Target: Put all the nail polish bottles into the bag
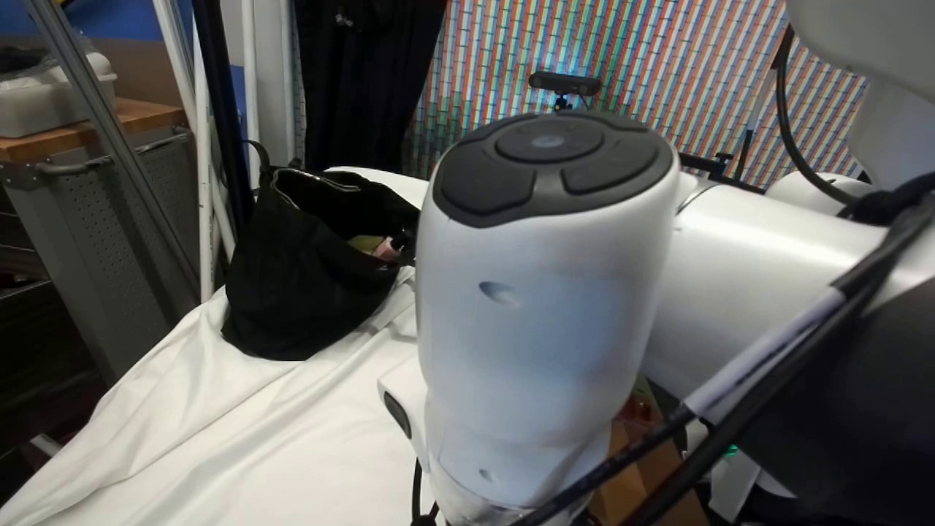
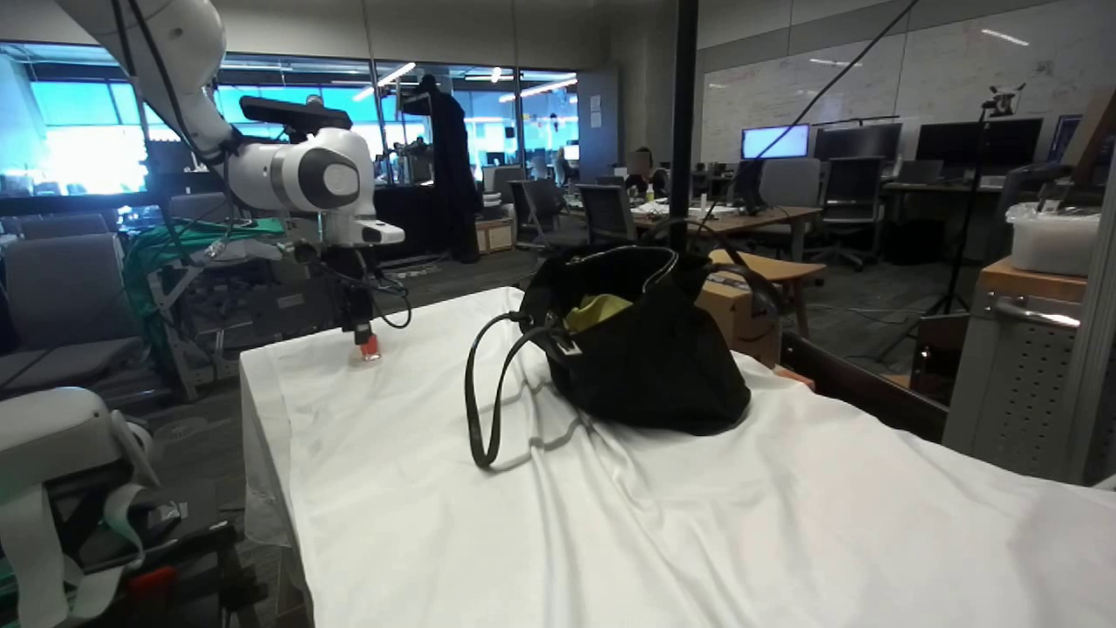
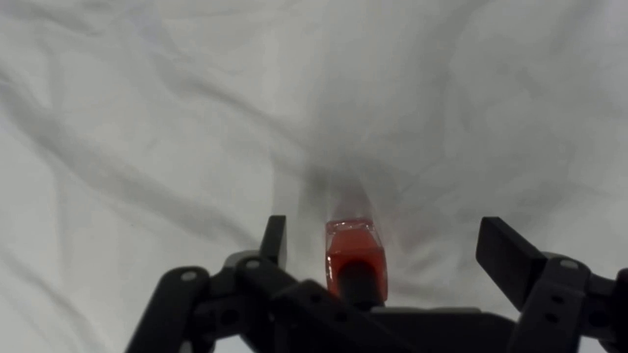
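Note:
A small red-orange nail polish bottle (image 3: 355, 250) with a dark cap stands upright on the white cloth. It also shows in an exterior view (image 2: 370, 349). My gripper (image 3: 383, 235) is open, with a finger on either side of the bottle; the bottle is nearer the left finger and neither finger touches it. The gripper (image 2: 357, 318) points straight down at the bottle. The black bag (image 1: 292, 292) stands open on the table, and shows in an exterior view (image 2: 654, 375) with its yellowish-green lining (image 2: 597, 311). A pale pink bottle (image 1: 386, 250) with a dark cap shows inside it. Other bottles are out of view or hidden.
The table (image 2: 418, 523) is covered with a wrinkled white cloth. A looped bag handle (image 2: 475, 410) hangs onto the cloth on the gripper's side. The red bottle is near the table's edge. A dark pole (image 2: 684, 113) rises behind the bag. The arm (image 1: 548, 307) blocks much of an exterior view.

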